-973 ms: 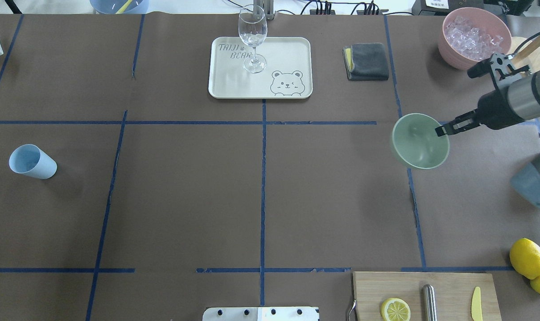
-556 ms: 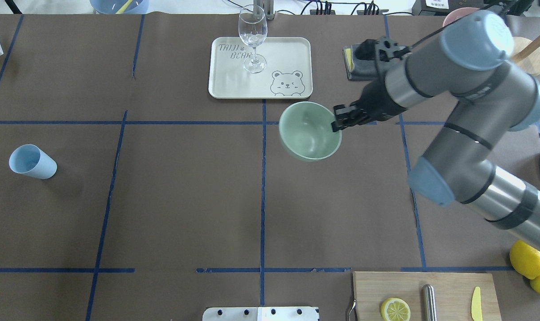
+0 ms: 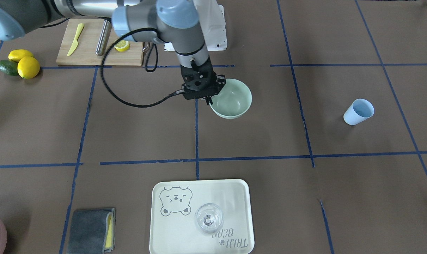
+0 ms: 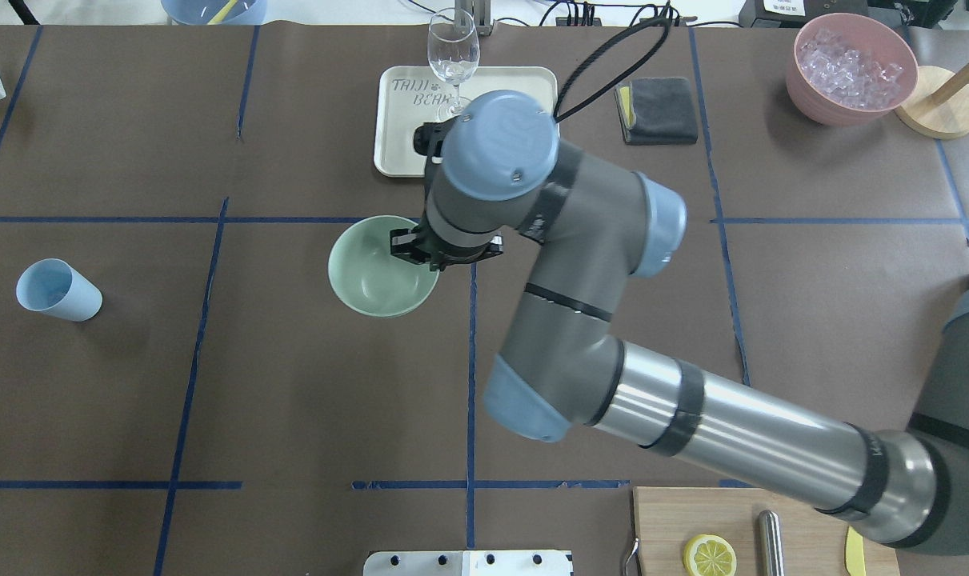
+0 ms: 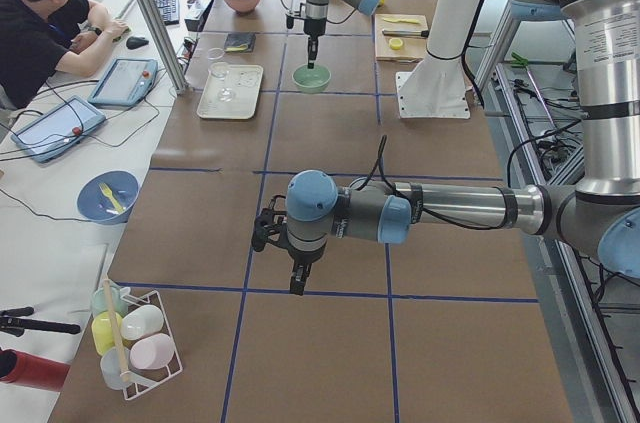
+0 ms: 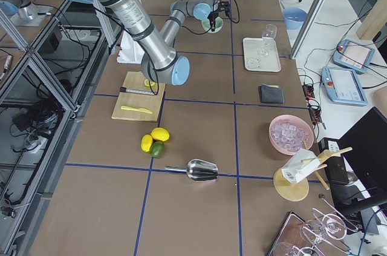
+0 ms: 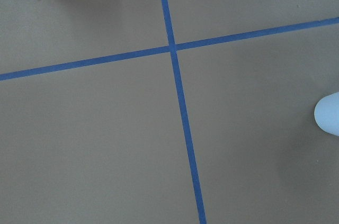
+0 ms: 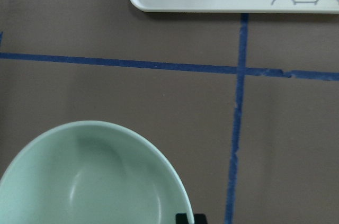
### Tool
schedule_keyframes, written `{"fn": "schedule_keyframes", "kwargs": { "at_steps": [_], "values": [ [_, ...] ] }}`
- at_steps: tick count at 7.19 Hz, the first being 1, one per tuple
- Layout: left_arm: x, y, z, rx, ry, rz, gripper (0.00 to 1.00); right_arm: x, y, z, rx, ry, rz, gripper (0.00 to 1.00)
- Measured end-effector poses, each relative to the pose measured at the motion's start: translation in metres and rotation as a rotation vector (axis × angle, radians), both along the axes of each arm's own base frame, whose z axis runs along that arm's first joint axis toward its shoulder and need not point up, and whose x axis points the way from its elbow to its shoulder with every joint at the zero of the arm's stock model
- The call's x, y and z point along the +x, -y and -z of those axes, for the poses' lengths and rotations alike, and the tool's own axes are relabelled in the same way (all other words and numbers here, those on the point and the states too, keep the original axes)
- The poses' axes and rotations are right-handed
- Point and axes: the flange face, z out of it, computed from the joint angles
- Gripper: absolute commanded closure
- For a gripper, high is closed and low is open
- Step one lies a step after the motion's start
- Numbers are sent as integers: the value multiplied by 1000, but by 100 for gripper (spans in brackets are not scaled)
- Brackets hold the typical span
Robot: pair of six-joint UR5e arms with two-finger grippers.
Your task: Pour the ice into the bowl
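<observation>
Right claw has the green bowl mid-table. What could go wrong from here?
The right claw pinches the bowl at one spot on its rim only, so it could tilt or slip. The wine glass stands on the tray just beyond the arm; a swing might knock it. The ice sits in the pink bowl far off, so the carry won't spill cubes.

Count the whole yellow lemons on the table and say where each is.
2. The first yellow lemon and the second yellow lemon lie clustered with a dark green fruit beside the wooden cutting board. The cut lemon half on it is excluded.
</observation>
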Motion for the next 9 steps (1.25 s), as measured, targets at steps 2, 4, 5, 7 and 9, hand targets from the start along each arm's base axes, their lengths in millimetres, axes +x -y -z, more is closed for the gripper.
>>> {"fn": "schedule_keyframes", "kwargs": {
  "at_steps": [2,4,5,7,9],
  "values": [
    [0,0,1,2,0,0,0,-82,-12,13,-32,-58,-57,100],
    [0,1,1,2,0,-1,0,-110,-22,6,-40,-72,-79,93],
    [0,1,1,2,0,-1,0,-114,-25,6,-42,-65,-84,2],
    [0,1,1,2,0,-1,0,-114,-27,10,-57,-35,-101,0],
    [1,1,0,1,0,-1,0,-98,-18,26,-43,0,-111,0]
  ]
}}
